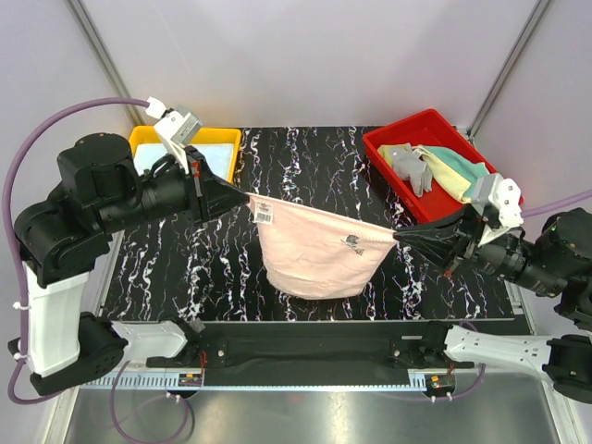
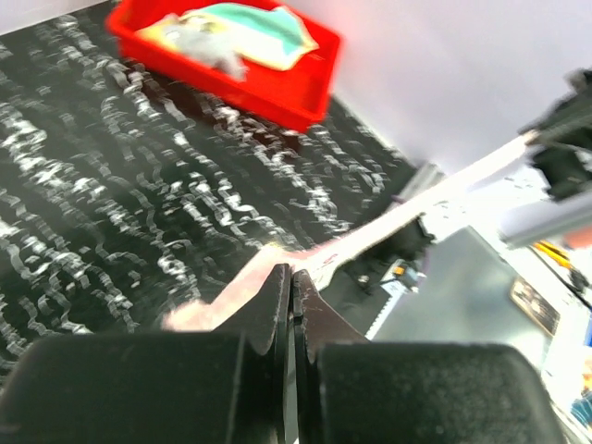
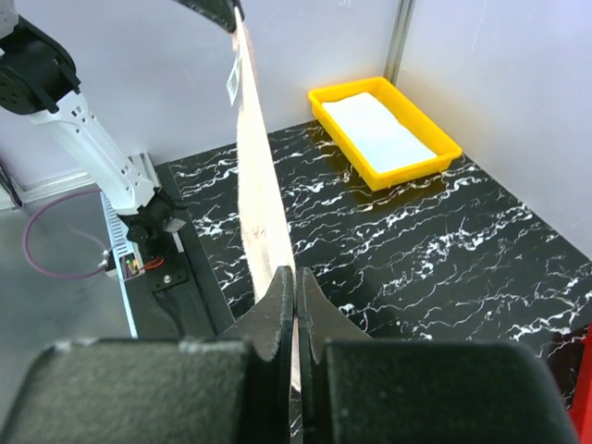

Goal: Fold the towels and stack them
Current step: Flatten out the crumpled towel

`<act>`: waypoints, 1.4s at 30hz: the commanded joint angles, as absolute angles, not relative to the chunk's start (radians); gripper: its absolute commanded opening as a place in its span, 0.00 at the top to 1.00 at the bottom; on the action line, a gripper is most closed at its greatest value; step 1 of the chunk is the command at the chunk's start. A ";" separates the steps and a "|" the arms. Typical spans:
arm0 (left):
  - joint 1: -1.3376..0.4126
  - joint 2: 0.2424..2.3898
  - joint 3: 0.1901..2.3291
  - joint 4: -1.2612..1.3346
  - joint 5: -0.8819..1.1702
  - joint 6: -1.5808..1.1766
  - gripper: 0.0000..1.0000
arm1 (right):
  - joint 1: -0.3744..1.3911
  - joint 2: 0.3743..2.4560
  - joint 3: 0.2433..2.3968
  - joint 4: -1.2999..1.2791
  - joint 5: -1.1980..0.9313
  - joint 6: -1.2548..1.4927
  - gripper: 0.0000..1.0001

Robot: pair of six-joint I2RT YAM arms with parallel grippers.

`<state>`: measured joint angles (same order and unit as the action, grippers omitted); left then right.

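Over the middle of the table (image 1: 305, 157), from above, the pink towel (image 1: 319, 250) is hanging with its top edge stretching lengthwise between left gripper (image 1: 242, 192) and right gripper (image 1: 400, 237), while each wrist view is showing jaws pinching a corner tight.

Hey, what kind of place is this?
Probably a robotics lab work cell: a left arm and right arm fixed at a marbled table stretch a pink towel, plain framed panels enclose it, and a red bin of loose cloths and a yellow bin sit behind.
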<state>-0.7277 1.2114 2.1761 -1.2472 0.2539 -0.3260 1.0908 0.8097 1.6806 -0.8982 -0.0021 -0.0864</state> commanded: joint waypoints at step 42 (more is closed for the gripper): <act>-0.224 1.506 1.912 -0.477 0.348 -0.192 1.00 | 0.416 1.532 1.973 -0.612 -0.123 -0.344 1.00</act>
